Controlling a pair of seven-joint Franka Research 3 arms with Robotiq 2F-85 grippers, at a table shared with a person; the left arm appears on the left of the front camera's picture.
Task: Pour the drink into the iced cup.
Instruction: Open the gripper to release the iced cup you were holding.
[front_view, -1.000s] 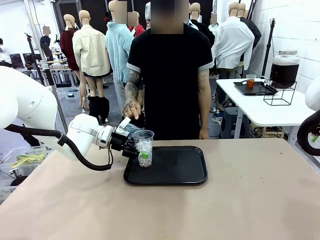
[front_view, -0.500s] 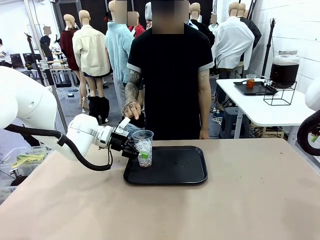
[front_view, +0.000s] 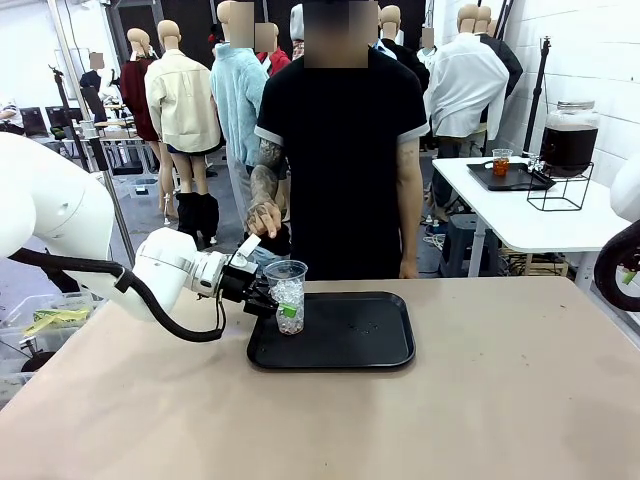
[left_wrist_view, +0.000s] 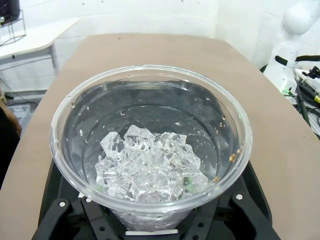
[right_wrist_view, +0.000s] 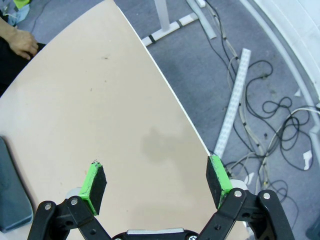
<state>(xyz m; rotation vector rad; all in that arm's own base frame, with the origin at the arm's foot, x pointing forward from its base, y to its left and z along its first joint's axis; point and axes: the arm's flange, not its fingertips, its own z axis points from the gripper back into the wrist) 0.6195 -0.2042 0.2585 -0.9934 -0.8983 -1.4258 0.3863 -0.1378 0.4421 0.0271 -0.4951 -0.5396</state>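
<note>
Two tables matter here. The near table carries a black tray. At two o'clock, a white table bears the jar of dark drink, well apart from both arms. At the tray's nine o'clock end the left gripper clamps the clear cup upright, probably to steady it for pouring. Ice fills the cup's bottom. The right gripper hangs wide and empty over the table's edge.

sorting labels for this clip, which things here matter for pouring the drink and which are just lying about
For the job: iced cup, shut in the left pincer; black tray under it; drink in the far dispenser jar.
Lying about: floor cables; white strip beside them.
</note>
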